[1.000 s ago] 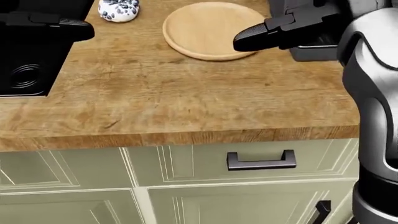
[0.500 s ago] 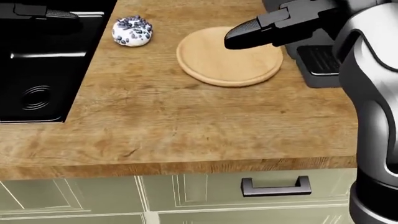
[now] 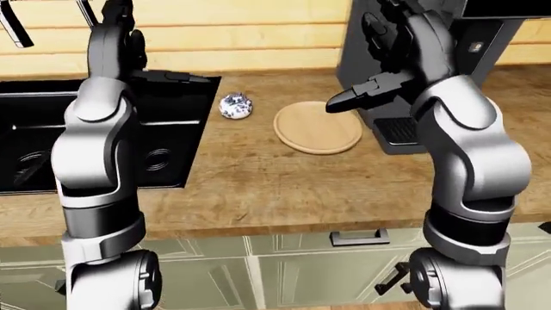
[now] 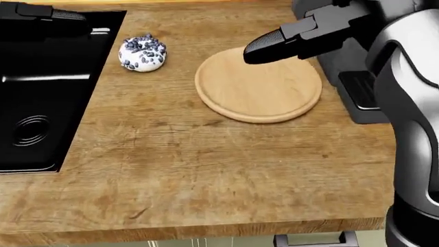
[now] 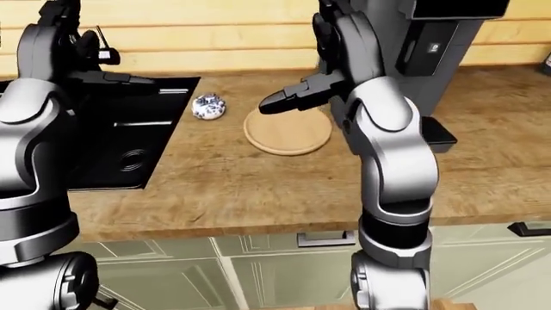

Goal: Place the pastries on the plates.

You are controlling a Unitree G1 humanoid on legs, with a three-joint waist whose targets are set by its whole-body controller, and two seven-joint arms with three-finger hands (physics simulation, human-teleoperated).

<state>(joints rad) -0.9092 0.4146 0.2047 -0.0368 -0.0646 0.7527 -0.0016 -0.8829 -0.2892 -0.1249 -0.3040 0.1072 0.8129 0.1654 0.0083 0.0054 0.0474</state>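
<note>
Your right hand [image 4: 288, 40] hovers empty, fingers extended, over the plate's [image 4: 259, 85] far edge, the pastry [image 4: 142, 53] left of the plate, ungrasped.

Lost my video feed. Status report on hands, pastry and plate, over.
Right robot hand empty, above the plate's top edge. Left robot hand over the sink, grip unclear. Pastry on the counter left of the empty plate. Nothing between them.
</note>
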